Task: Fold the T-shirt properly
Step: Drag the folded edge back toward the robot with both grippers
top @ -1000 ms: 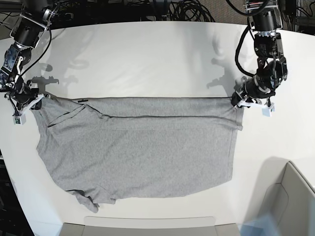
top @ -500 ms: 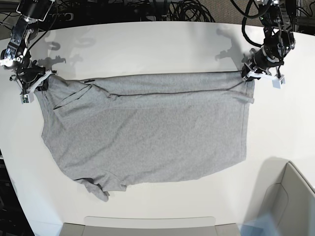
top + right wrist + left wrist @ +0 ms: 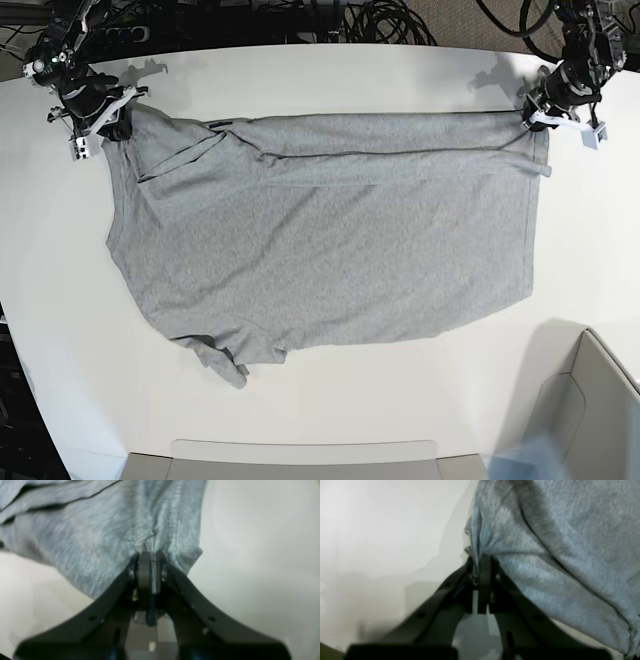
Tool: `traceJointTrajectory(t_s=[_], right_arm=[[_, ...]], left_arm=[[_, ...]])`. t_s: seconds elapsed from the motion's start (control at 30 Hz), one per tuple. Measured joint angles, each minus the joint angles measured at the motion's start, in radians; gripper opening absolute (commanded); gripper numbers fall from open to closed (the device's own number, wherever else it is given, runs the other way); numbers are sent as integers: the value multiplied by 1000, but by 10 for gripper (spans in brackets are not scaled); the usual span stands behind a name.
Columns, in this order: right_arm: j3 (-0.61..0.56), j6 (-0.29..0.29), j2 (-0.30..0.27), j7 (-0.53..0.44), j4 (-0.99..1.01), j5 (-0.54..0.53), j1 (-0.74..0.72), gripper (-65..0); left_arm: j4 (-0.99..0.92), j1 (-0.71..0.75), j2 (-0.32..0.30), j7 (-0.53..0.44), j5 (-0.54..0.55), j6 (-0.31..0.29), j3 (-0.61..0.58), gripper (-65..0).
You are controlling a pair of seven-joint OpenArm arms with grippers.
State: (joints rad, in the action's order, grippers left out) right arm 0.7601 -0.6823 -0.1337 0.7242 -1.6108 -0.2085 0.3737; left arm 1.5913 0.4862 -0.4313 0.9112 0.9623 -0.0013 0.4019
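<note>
Two pincers are seen, each pressed together on a corner of the T-shirt (image 3: 320,230). The left pincer (image 3: 548,112) is placed near the far left corner of the tabletop (image 3: 320,75) in the base view, and a bunched bit of the garment's edge is pinched between its dark fingers (image 3: 483,580), as shown in the left wrist view, where the grey cloth (image 3: 557,542) is drawn up into folds above the pincer (image 3: 478,567). The right pincer (image 3: 105,125) is placed near the far right corner of the tabletop, and cloth is likewise clamped between its fingers (image 3: 143,580); in the right wrist view the fabric (image 3: 100,530) is gathered into tight creases just where it enters the pincer (image 3: 150,560).

The T-shirt is spread plain side up across the middle of the tabletop, its far edge stretched between the two pincers and running roughly parallel to the far edge. A narrow strip along that far edge is seen doubled over as a fold line. The cloth is laid mostly flat, with its right side reaching closer to the right edge and its lower left part tapering toward the near edge. A rumpled sleeve (image 3: 225,360) is left bunched at the near left of the garment. A grey bin (image 3: 590,400) is seen at the near right corner.
</note>
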Motion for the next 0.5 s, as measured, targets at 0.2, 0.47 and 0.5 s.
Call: traceJointTrajectory(t_s=[0.2,0.47,0.5], right_arm=[[88,0,43,-18,-5,91,-2,-615],[187,0,101,-25,-14,166,-34,-615],[192,0,101,-26,-14,182,-37,-615]], left_arm=[[3,58,-32,-3,3,-1,3,-650],[8,93,-37,-3,8,-8,5,-650],[8,93,-37,-3,10,-8,5,-650]])
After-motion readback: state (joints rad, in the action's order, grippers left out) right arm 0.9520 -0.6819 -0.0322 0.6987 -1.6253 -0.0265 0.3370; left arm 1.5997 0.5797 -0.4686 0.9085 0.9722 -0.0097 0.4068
